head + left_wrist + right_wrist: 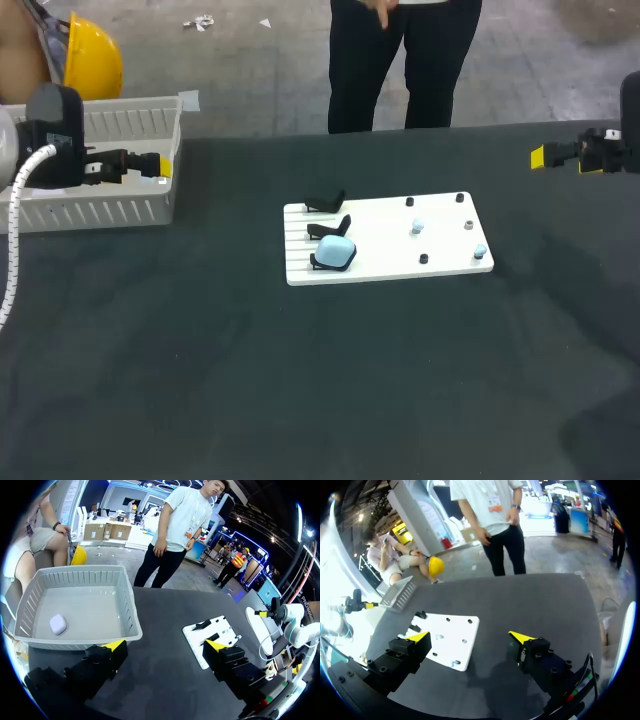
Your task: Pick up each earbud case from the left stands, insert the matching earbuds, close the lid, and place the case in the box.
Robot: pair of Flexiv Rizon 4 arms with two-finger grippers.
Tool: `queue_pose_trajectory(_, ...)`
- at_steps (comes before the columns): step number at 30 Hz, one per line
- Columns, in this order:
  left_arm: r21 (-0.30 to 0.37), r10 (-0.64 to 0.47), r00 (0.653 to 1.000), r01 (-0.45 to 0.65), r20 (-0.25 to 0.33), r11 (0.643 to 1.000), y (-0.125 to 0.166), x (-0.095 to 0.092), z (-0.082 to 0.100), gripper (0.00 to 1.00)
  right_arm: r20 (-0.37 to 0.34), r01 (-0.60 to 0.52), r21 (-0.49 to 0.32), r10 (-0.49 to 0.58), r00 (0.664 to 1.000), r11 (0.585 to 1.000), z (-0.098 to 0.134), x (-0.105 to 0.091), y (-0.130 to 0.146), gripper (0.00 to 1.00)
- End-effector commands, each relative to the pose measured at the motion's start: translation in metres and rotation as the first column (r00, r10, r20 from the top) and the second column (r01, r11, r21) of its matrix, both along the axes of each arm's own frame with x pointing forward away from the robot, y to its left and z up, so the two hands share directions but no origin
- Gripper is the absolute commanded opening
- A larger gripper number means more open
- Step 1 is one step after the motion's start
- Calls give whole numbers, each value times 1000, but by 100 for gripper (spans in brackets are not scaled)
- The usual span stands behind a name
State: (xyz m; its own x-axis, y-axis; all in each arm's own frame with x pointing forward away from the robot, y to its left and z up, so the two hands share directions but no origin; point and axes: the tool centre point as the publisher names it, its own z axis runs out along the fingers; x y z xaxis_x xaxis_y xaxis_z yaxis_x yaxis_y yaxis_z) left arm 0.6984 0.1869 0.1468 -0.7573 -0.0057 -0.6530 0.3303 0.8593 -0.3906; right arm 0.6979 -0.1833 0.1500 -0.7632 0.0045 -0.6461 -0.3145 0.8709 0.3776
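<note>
A white board (440, 262) lies mid-table with three black stands along its left edge. The nearest stand holds a light blue earbud case (336, 252); the two stands behind it (327, 206) are bare. Small light blue earbuds (417, 227) and dark ones sit in spots on the board's right half. A pale case (58, 624) lies inside the grey basket (131, 605). My left gripper (162, 165) hangs open at the basket's right wall, holding nothing (165, 647). My right gripper (545, 157) stands open and empty near the table's far right, well away from the board (447, 637).
The grey basket (100, 212) stands at the table's back left corner. A person stands just beyond the far edge, not touching the table. Dark tabletop stretches in front of and to both sides of the board.
</note>
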Motion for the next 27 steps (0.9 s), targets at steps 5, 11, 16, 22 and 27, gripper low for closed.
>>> queue_pose_trajectory(5, 9, 5, 1000, -5, -9, 1000, -2, 1, 2, 100, 1, -2, 1, 2, 1000, 1000, -1, 1, 0, 100)
queue_pose_trajectory(11, 9, 5, 1000, -5, -9, 1000, -2, 1, 2, 100, 1, -2, 1, 2, 1000, 1000, -1, 1, 0, 100)
queue_pose_trajectory(16, -133, -195, 942, 238, 273, 962, -5, 0, 5, 100, 1, -2, 1, 2, 1000, 1000, -1, 1, 0, 100)
queue_pose_trajectory(22, -88, -427, 717, 558, 551, 825, -17, -7, 6, 100, 1, -2, 1, 2, 1000, 1000, -1, 1, 0, 100)
queue_pose_trajectory(27, -48, -535, 513, 750, 671, 659, -31, -10, 3, 100, 1, -2, 1, 2, 1000, 1000, -1, 1, 0, 100)
